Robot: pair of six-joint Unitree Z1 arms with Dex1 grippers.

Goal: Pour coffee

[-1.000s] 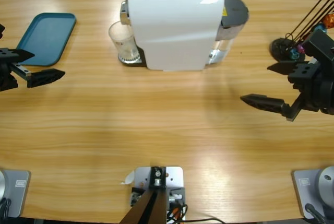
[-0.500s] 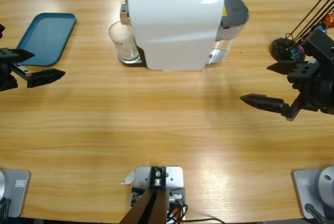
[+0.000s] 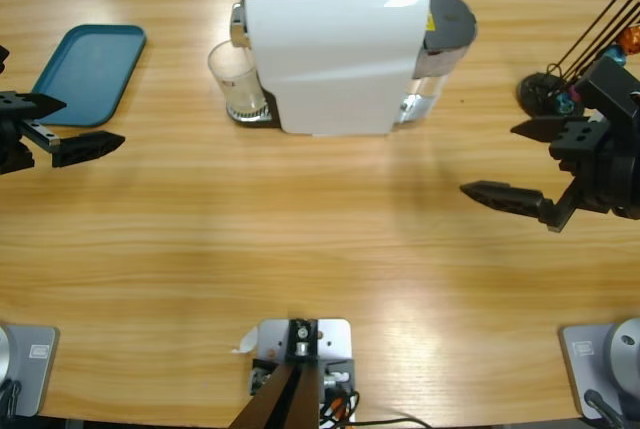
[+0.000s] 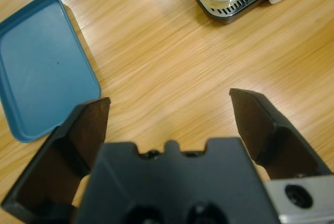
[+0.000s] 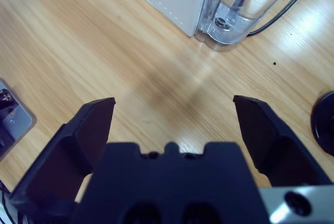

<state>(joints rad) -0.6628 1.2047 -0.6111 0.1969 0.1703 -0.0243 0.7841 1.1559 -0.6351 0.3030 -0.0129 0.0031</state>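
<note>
Nothing has moved since the earlier frames. The clear glass tumbler (image 3: 237, 82) stands on the white coffee machine's (image 3: 333, 47) drip tray, far nearer the left gripper (image 3: 62, 126) than the right gripper (image 3: 520, 162); both grippers' jaws spread wide, empty

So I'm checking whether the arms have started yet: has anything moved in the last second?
Nothing visibly changed. The left gripper and the right gripper hang open over the table where they were, holding nothing, and the glass stays under the coffee machine.
</note>
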